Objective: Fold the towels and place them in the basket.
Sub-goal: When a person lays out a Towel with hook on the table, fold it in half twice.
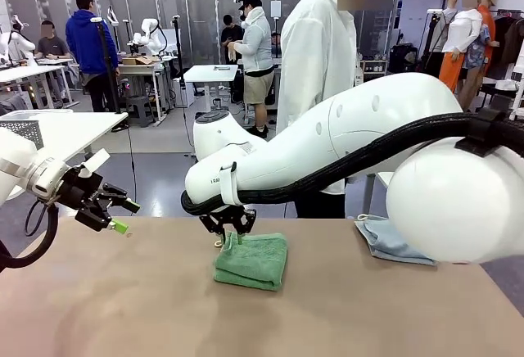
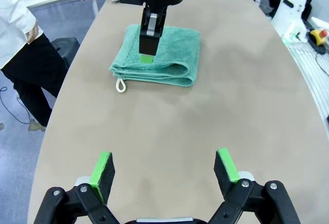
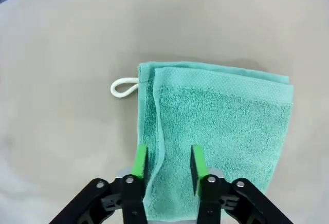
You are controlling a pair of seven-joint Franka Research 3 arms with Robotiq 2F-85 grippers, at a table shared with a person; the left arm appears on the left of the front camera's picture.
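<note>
Front view: R gripper (image 1: 227, 228) parted, straddling green towel (image 1: 254, 260) edge.

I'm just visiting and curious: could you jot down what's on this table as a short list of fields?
green towel: folded, flat on the table, loop at one corner
blue towel: folded at the table's far right edge
right gripper: jaws apart, straddling the green towel's edge
left gripper: open, empty, above bare table
person: standing at the far side

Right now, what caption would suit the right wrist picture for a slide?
Right gripper poised with its jaws parted astride the edge of the folded mint towel on the table.
</note>
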